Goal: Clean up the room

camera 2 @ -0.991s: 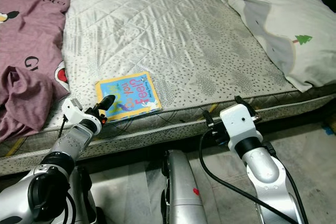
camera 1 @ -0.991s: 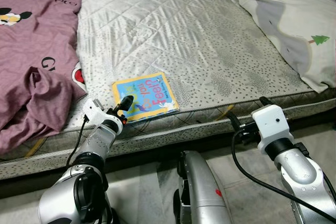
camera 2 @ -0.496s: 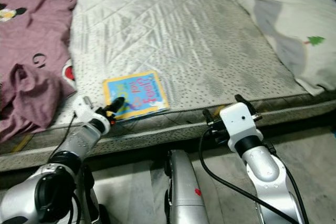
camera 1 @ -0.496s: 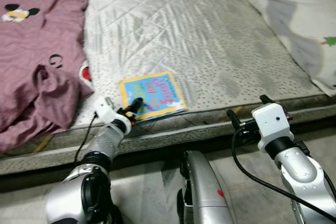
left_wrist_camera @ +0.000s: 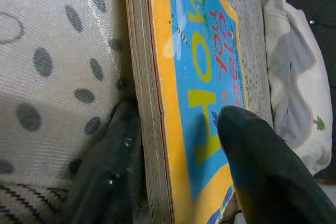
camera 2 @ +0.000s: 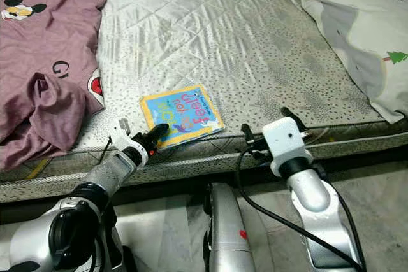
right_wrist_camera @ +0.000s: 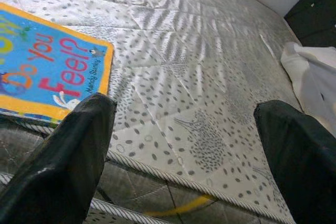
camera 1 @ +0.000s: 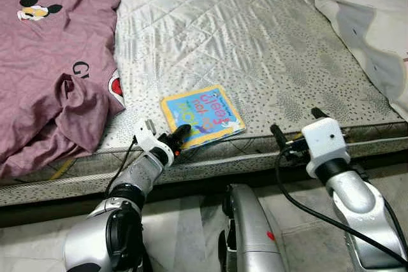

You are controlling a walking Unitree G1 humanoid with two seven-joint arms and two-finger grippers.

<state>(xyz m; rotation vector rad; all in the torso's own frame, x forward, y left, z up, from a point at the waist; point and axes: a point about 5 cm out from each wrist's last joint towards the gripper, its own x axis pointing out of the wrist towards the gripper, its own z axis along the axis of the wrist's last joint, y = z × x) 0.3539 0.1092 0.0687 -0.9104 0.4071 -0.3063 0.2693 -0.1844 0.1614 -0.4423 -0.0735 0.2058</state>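
The left gripper (left_wrist_camera: 178,182) has closed in and is now straddling the book's (camera 1: 203,116) corner, fingers spread, ready to pinch; the right gripper (right_wrist_camera: 194,166) is hanging wide open.

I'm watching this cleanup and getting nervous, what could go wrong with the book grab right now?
The left gripper straddles only the book's near corner, one finger above, one below, so it may pivot or slip when lifted. The book lies at the mattress edge, so a slip could drop it to the floor. The lower finger could also snag the mattress fabric.
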